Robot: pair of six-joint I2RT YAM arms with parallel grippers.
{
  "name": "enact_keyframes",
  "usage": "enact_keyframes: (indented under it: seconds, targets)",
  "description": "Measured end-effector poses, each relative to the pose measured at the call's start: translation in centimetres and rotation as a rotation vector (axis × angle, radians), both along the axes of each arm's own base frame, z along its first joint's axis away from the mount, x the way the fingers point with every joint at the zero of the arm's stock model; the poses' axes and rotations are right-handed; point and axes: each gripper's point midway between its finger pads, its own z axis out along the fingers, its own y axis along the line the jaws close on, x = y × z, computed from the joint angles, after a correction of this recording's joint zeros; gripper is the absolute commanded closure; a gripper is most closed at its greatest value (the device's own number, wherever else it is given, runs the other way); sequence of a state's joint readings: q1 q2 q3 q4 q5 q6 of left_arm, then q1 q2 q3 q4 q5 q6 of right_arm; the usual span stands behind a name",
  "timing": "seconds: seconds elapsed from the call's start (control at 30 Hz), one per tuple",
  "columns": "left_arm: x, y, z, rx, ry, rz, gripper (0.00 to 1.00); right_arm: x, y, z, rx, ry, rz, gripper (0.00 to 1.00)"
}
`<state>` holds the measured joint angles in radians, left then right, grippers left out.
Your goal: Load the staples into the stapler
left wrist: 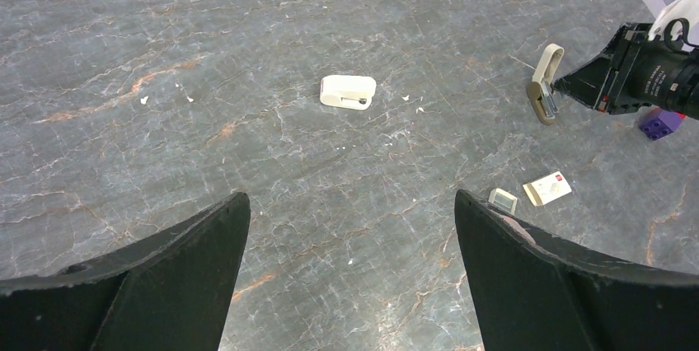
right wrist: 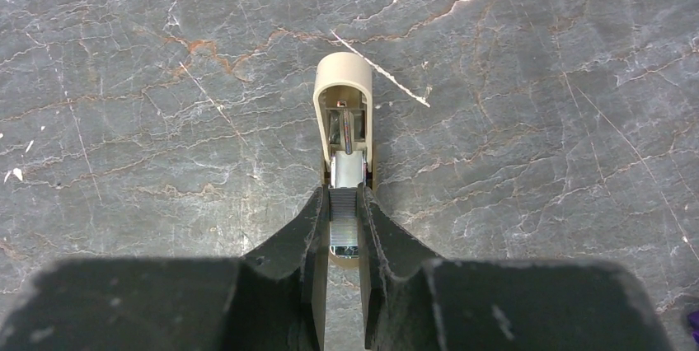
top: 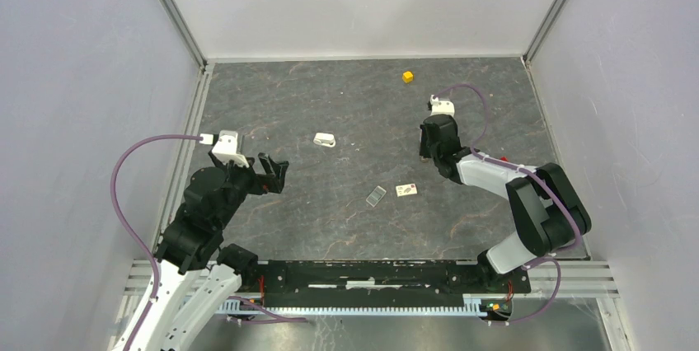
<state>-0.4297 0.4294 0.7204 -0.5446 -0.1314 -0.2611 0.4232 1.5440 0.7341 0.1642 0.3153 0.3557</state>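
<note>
The grey veined surface (top: 330,227) takes up most of the floor of the enclosure. The left arm (top: 202,211) reaches in from the near left corner, and the right arm (top: 527,194) bends in from the near right.

The left end effector (left wrist: 350,200) is released, its dark fingers spread wide with nothing between them. The right end effector (right wrist: 341,194) is clenched on a strip of staples at the open stapler (right wrist: 344,87). It grips the strip over the metal inner channel, and the rounded pale beige end points away from the fingers. From the left wrist view the stapler's two slim halves stand hinged apart. I cannot tell whether it touches the surface.

A small white rounded case (top: 325,140) lies alone toward the middle. Nearer the arm bases a pale card (top: 405,191) rests flat. A small grey pack lies just to its left, untouched and apart from both end effectors. A purple block (left wrist: 659,123) sits close by the right end effector, and a yellow cube (top: 407,77) sits near the far wall.
</note>
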Motion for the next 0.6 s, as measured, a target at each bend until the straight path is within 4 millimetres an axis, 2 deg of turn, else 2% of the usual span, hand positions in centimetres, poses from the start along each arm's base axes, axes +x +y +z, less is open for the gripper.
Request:
enact_keyframes:
  seconds: [0.6]
  targets:
    - [0.0, 0.01, 0.0, 0.0, 0.0, 0.0, 0.0, -0.29, -0.11, -0.73, 0.001, 0.011, -0.005, 0.79]
